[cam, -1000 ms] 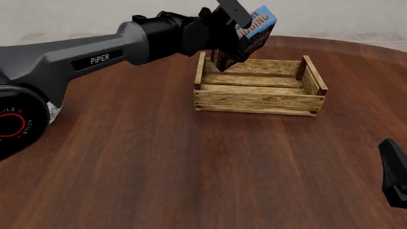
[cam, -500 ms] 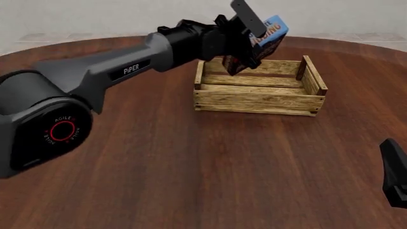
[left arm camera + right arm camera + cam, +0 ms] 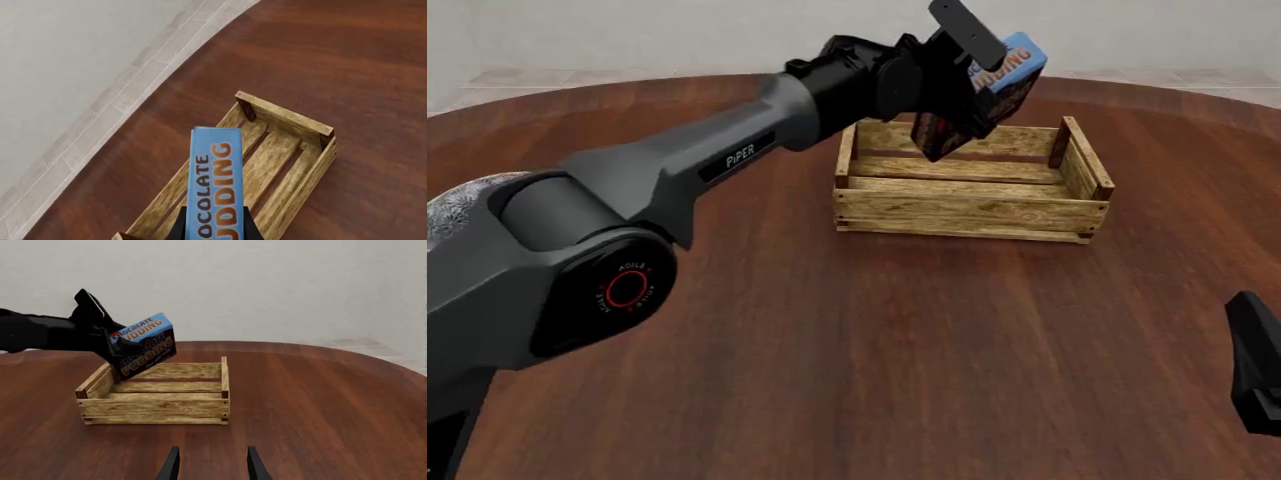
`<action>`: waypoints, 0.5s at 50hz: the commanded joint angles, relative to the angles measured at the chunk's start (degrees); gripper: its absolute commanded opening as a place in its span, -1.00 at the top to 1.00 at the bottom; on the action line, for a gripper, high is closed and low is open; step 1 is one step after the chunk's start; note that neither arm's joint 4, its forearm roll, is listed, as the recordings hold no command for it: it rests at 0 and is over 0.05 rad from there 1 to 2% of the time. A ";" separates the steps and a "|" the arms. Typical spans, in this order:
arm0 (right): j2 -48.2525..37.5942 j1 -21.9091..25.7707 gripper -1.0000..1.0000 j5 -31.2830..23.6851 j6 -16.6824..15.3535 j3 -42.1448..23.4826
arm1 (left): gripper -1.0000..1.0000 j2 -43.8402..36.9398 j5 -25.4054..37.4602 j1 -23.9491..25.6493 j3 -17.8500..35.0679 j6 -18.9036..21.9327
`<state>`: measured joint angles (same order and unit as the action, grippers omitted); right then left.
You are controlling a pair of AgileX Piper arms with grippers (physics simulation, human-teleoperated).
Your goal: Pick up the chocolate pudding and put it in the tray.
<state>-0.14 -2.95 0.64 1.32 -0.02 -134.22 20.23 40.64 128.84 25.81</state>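
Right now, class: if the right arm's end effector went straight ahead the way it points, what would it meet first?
Probably the light-wood slatted tray: its near side board lies ahead of the open right end effector, slightly off-centre, across bare table. Depth is unclear.

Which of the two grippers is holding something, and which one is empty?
The left gripper holds the brown-and-blue chocolate pudding carton above the light-wood slatted tray. The right gripper is open and empty.

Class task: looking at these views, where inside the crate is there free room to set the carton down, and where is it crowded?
The tray holds nothing: its slatted floor lies bare between both end boards. No part of it is crowded; the left gripper holds the chocolate pudding above it.
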 commanded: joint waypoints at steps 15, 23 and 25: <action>-0.19 -0.33 -1.00 -1.11 0.12 -1.47 | 1.00 -5.42 2.46 -0.80 7.19 -1.26; -0.28 -0.43 -1.00 -1.38 0.22 -1.77 | 1.00 -6.36 2.01 -0.84 7.33 -1.39; -0.33 -0.44 -1.00 -1.28 0.20 -1.69 | 1.00 -6.75 2.12 -0.97 7.80 -1.33</action>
<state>-0.30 -3.29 -0.37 1.45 -1.31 -139.40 22.13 39.97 134.92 23.80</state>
